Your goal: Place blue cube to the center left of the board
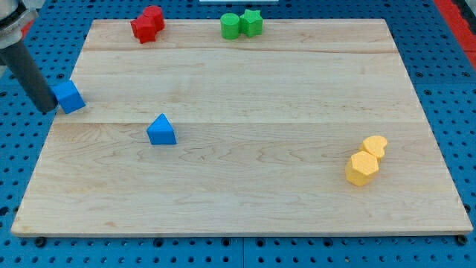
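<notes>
The blue cube sits at the left edge of the wooden board, about mid-height. My tip is just left of the cube, at the board's left edge, touching or nearly touching the cube's left side. A blue triangular block lies to the right of and a little below the cube.
Two red blocks sit together at the view's top left. A green cylinder and a green star-like block sit at the top middle. Two yellow blocks sit together at the lower right. Blue pegboard surrounds the board.
</notes>
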